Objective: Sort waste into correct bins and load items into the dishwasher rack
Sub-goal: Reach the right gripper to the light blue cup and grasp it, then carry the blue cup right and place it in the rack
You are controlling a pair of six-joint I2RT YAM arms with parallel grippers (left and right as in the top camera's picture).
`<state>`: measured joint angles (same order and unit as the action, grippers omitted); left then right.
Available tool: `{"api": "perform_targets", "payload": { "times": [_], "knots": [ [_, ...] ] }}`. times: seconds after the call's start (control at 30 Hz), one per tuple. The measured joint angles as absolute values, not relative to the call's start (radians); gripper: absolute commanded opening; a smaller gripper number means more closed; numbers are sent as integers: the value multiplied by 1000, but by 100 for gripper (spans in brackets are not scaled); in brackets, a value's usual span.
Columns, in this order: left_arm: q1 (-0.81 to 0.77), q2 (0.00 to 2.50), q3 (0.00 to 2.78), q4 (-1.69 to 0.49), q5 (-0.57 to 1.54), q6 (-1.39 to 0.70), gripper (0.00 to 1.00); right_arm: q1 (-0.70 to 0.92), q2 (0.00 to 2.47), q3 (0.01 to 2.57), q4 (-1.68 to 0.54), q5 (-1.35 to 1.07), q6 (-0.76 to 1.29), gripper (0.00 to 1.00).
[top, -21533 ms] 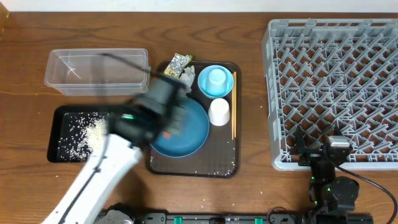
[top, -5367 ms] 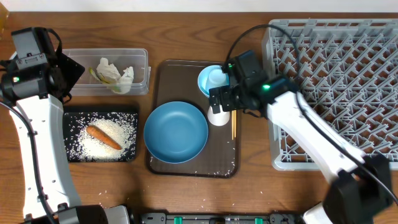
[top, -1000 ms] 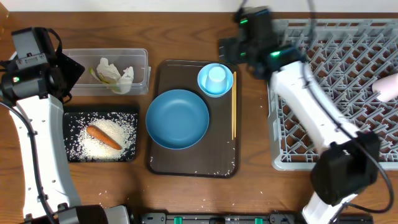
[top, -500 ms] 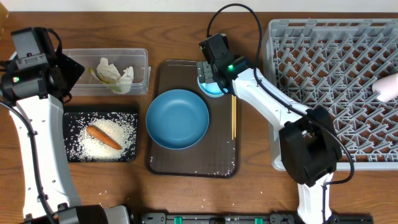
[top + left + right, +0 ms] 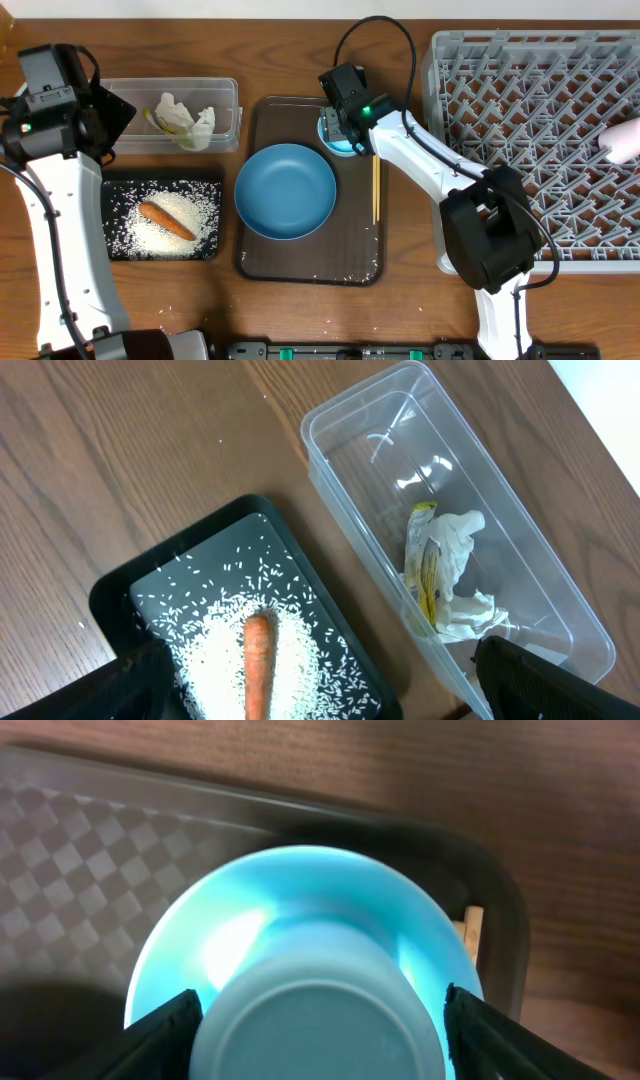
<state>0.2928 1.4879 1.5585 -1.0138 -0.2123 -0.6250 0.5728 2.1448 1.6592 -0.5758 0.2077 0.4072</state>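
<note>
Light-blue cup straddled by the right tool

Spread wide, the right tool (image 5: pixel 320 1005) has one finger on each side of the upturned light-blue cup (image 5: pixel 318 1040); whether the pads touch it cannot be told. The cup sits base-up inside the small light-blue bowl (image 5: pixel 230 930), at the far right corner of the brown tray (image 5: pixel 310 262). Just right of the bowl, the chopsticks (image 5: pixel 376 185) lie along the tray's right edge. The blue plate (image 5: pixel 285 190) rests on the tray nearer the robot. On the rack (image 5: pixel 540 120), at the right edge of view, lies the white cup (image 5: pixel 625 140).

At the left, the left tool (image 5: pixel 330 678) hangs released and empty above the table (image 5: pixel 90 450). Below it are two bins side by side. The clear tub (image 5: pixel 340 420) holds the tissue (image 5: pixel 458 535) and wrapper (image 5: pixel 428 575). In the black tray (image 5: pixel 115 595) the carrot (image 5: pixel 258 670) lies on rice (image 5: pixel 215 660).
</note>
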Motion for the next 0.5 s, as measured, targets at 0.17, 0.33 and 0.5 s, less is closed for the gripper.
{"api": "perform_targets", "payload": {
  "times": [0.17,0.33,0.5],
  "knots": [
    [293,1488,1559,-1014,-213,-625,98,573,2145,1659,-577,201,421,55],
    [293,1488,1559,-1014,-212,-625,98,569,2138,1660,-586,198,422,47],
    [293,1488,1559,-1014,-213,-625,98,548,2066,1664,-603,194,394,49]
  ]
}}
